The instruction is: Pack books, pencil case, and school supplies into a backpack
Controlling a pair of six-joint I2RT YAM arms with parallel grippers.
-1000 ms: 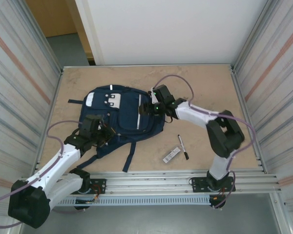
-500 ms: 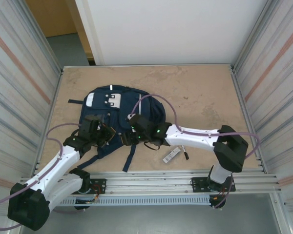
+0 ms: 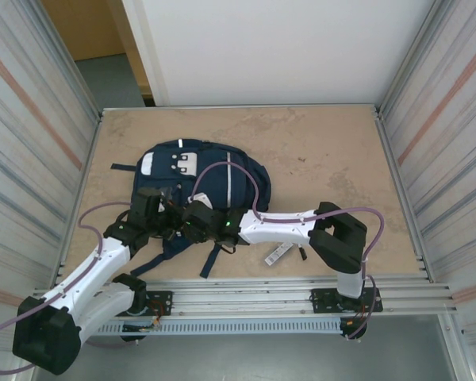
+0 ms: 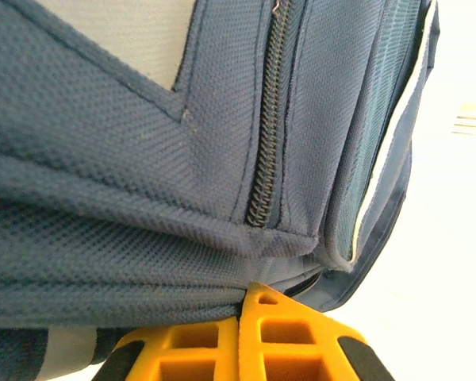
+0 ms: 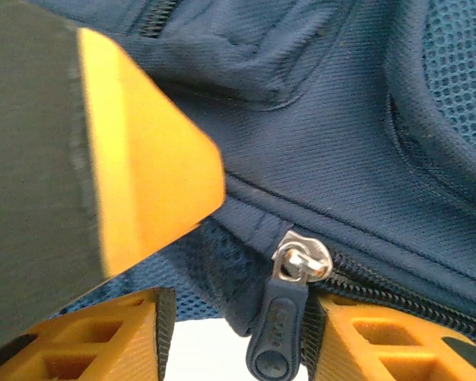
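Right tool (image 5: 238,345) half-open, straddling zipper pull (image 5: 282,333) of the backpack (image 5: 341,143)

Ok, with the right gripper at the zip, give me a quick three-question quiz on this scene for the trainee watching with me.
1. True or false: the zipper pull hangs between the fingers of the right gripper.
2. The left gripper is: A) wide open on nothing; B) shut on the fabric of the backpack; C) shut on the zipper pull.
3. Name the two supplies lying on the table, outside the backpack.

Key
1. True. The jaws stand apart on either side of it.
2. B.
3. The pen and the white-and-black bar.
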